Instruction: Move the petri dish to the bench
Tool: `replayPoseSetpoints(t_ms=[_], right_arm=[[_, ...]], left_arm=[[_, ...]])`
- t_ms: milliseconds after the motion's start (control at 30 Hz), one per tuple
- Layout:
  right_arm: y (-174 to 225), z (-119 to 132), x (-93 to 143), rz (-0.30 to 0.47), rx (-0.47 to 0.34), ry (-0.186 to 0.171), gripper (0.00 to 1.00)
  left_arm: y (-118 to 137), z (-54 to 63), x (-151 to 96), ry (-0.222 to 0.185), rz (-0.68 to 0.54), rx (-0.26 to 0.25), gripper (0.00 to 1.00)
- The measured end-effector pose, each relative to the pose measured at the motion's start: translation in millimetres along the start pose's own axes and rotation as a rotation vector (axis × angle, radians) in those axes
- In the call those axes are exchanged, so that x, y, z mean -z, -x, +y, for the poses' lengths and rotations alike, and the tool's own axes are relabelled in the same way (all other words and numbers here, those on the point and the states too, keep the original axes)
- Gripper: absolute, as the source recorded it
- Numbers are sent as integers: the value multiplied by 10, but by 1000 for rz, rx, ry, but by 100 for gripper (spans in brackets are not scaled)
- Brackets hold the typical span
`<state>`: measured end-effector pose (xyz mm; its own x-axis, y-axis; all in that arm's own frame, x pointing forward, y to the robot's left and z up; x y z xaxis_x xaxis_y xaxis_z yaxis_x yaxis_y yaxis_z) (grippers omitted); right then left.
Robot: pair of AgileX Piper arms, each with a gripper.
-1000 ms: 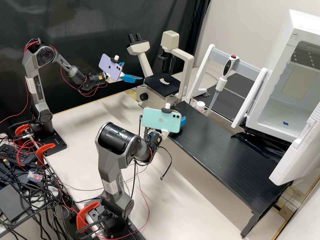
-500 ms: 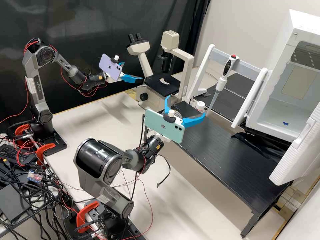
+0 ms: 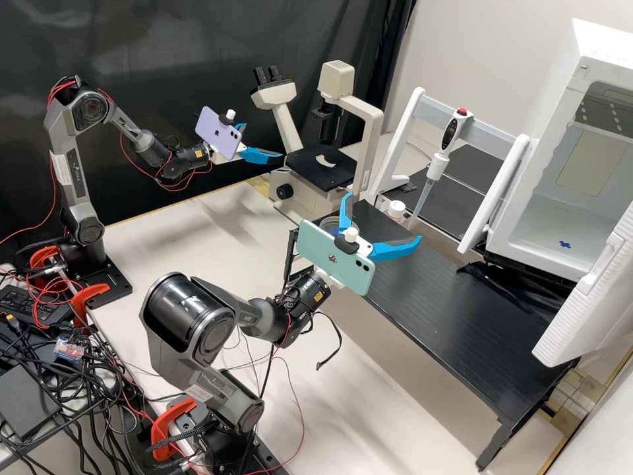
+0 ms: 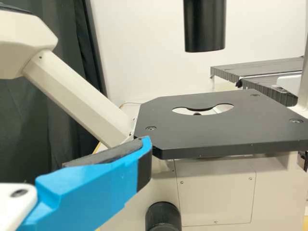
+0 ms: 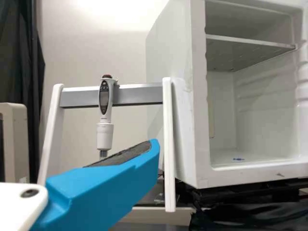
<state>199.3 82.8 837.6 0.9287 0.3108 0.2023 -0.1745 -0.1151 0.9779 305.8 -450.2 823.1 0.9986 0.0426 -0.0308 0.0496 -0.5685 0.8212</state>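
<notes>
In the high view, a round, clear petri dish [image 3: 328, 225] sits at the microscope end of the long black bench with a grooved top [image 3: 455, 310]. It is partly hidden by a mint-green phone [image 3: 335, 258] and one blue finger of the right gripper [image 3: 383, 216], which is spread wide with nothing between its fingers. Whether that finger touches the dish, I cannot tell. The phone is mounted on the right arm, just behind the gripper. Farther back, the left gripper [image 3: 263, 141] is also spread apart and holds nothing; it is in front of a beige microscope with two black eyepieces and a flat black stage [image 3: 280, 95], near the stage. A lilac phone [image 3: 218, 133] is mounted on that arm. The left wrist view shows one blue finger near a corner of the stage, with a crescent-like cutout in the stage's surface. Beyond the black bench, a white pipette with a red top [image 3: 453, 135] hangs upright from a grey bar between white supports [image 3: 496, 198]. A small white-capped container [image 3: 396, 210] is near the bench's far edge. To one side is a white, box-shaped cabinet [image 3: 600, 56], its door swung wide, with a small blue item [image 3: 565, 244] on its inner floor.
</notes>
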Motion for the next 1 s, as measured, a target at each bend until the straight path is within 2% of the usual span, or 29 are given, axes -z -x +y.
replayPoseSetpoints(t_ms=[200, 300, 333, 400, 433, 500, 567, 633, 733, 867, 900, 933, 1000], right_arm=[[-141, -59, -140, -67, 12, 17, 100], [-288, -58, -238, -143, -17, 87, 100], [-350, -61, -298, -195, -27, 119, 100], [-414, -75, -389, -276, -29, 155, 100], [-436, -81, -425, -313, -22, 175, 100], [-509, -96, -507, -412, 14, 246, 100], [-556, -103, -559, -473, 50, 291, 100], [-575, -119, -602, -528, 91, 308, 100], [-563, -153, -635, -571, 147, 316, 100], [-554, -132, -611, -580, 146, 301, 100], [-547, -128, -606, -575, 139, 290, 100], [-530, -116, -593, -553, 105, 256, 100], [-482, -106, -576, -498, 51, 215, 100]], left_arm=[[0, 0, 0, 0, 0, 0, 100], [0, 0, 0, 0, 0, 0, 100], [0, 0, 0, 0, 0, 0, 100], [0, 0, 0, 0, 0, 0, 100], [0, 0, 0, 0, 0, 0, 100], [0, 0, 0, 0, 0, 0, 100], [0, 0, 0, 0, 0, 0, 100], [0, 0, 0, 0, 0, 0, 100], [0, 0, 0, 0, 0, 0, 100], [0, 0, 0, 0, 0, 0, 100], [0, 0, 0, 0, 0, 0, 100], [0, 0, 0, 0, 0, 0, 100], [0, 0, 0, 0, 0, 0, 100]])
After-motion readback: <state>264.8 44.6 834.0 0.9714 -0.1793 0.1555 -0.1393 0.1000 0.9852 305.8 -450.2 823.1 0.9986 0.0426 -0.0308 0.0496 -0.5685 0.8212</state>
